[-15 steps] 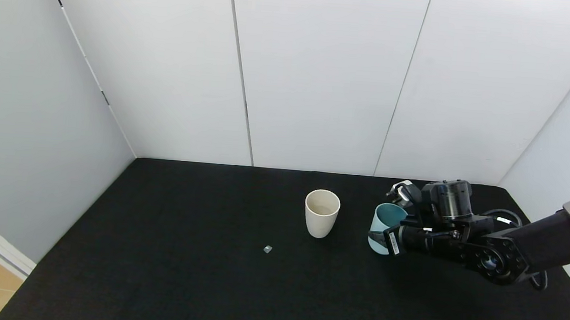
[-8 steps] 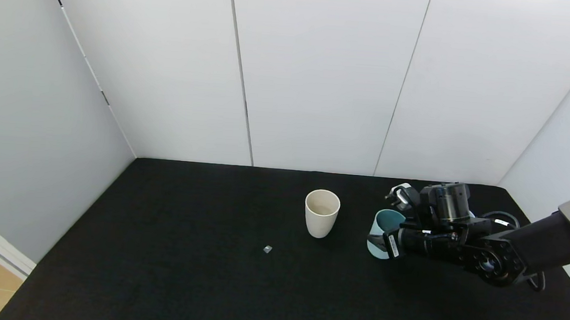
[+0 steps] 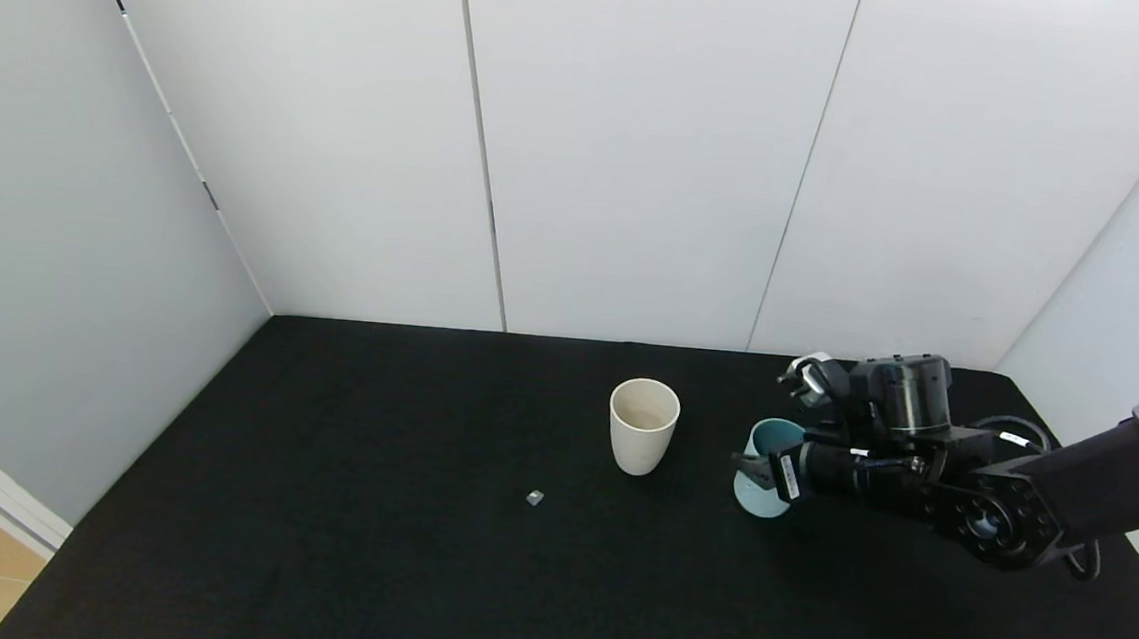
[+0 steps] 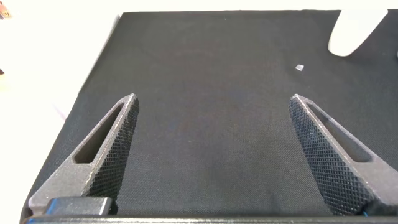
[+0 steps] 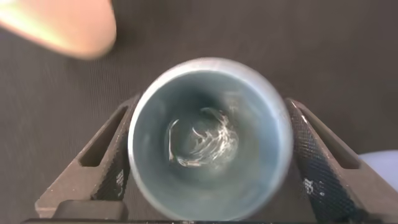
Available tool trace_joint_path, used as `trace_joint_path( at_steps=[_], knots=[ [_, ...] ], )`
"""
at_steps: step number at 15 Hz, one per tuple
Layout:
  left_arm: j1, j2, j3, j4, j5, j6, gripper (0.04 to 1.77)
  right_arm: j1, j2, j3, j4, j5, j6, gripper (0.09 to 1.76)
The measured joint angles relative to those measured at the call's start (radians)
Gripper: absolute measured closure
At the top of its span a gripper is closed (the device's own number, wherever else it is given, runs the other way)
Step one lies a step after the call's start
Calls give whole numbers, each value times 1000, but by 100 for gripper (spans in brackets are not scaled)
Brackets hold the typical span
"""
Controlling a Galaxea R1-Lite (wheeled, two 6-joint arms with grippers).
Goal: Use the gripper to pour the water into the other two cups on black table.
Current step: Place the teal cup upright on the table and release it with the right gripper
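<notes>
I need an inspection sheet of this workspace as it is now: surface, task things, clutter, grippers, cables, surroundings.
Surface: matte black table, no spill seen.
Job's things: teal tumbler holding clear water, standing on the table; beige tumbler upright to its left; periwinkle blue cup only partly seen.
Clutter: small grey scrap near the beige tumbler.
Grippers: right gripper straddles the teal tumbler; left gripper open above bare table.
Cables: black loops on the right arm.
Surroundings: white wall panels.

teal cup (image 3: 766, 469) | cream cup (image 3: 642, 426) | black table (image 3: 393, 548) | black mesh-textured fingers (image 5: 317, 168)
</notes>
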Motion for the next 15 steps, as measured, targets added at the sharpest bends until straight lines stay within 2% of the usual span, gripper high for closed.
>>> trace_joint_path(
  at_steps=[9, 15],
  knots=[
    [0, 0, 0, 0, 0, 0, 9, -39, -161, 18, 6, 2, 32, 18],
    [0, 0, 0, 0, 0, 0, 9, -160, -241, 4, 40, 2, 11, 16]
  ],
)
